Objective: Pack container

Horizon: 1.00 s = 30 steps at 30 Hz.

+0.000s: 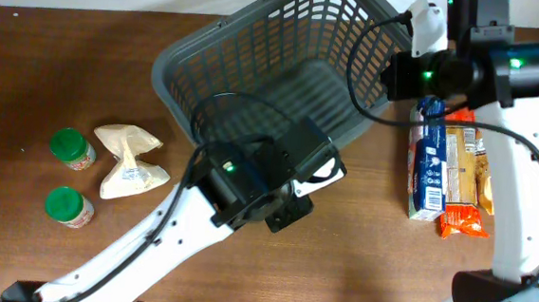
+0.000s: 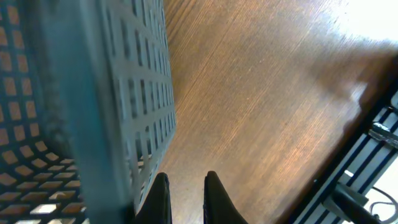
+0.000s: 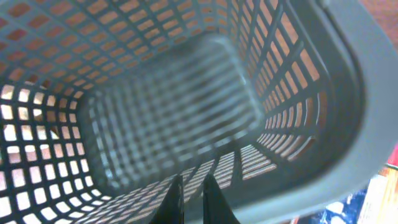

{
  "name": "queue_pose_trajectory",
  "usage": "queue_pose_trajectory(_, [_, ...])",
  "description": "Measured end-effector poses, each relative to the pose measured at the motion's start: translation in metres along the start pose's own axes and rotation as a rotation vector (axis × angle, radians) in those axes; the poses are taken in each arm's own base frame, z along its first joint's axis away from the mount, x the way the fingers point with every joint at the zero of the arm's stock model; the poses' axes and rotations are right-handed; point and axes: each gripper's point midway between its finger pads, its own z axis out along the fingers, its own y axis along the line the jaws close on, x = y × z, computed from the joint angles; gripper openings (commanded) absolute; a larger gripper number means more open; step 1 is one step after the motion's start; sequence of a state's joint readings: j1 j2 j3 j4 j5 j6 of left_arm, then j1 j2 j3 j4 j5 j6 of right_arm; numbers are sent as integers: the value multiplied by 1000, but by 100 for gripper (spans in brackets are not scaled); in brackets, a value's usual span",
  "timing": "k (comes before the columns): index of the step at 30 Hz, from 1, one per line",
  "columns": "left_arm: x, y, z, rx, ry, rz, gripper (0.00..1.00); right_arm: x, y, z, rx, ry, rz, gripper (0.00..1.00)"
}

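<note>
Overhead: dark grey shopping basket [image 1: 257,50] is held up top-centre over the wooden desk [image 1: 66,61], skewed to the desk edge, and looks empty. Groceries wait either side of it. Left side has two green-lidded jars [image 1: 70,148] and crumpled cream bags [image 1: 131,160]. Right side has a blue box [image 1: 429,157] w/ orange packets [image 1: 462,217] just beside it. Left arm [image 1: 179,221] reaches diagonally to the basket's near corner. Right arm [image 1: 514,187] rises so its head hangs over the far right rim. Packing looks not yet begun.

Left wrist: left gripper [image 2: 186,177] is outside the lattice wall, high above bare desk. Jaws shut, no gap, nothing between. It's there either to stay clear of the basket, or to steady it or help carry it. Can't tell which.

Right wrist: right gripper [image 3: 191,180] looks straight down into the basket, floor blurred but bare. Jaws nearly together, holding the basket's rim. Over the opening is where a drop would happen, but w/ the basket's rim held it next needs to set the basket down and let go.
</note>
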<state>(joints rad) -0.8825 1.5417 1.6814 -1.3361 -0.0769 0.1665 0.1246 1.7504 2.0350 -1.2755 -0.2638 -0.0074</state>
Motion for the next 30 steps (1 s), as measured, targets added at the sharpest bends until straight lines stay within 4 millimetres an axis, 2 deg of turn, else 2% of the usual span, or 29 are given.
queue_pose_trajectory(6, [0,5,13,-3,35,0,2,1,-9,14,28,27,-3,4])
queue_pose_trajectory(16, [10,41,20,-38,66,-86,2,8,-21,24,82,73,-3,4])
queue_pose_trajectory(30, [16,48,20,-61,89,-90,2,44,-24,21,102,227,28,4])
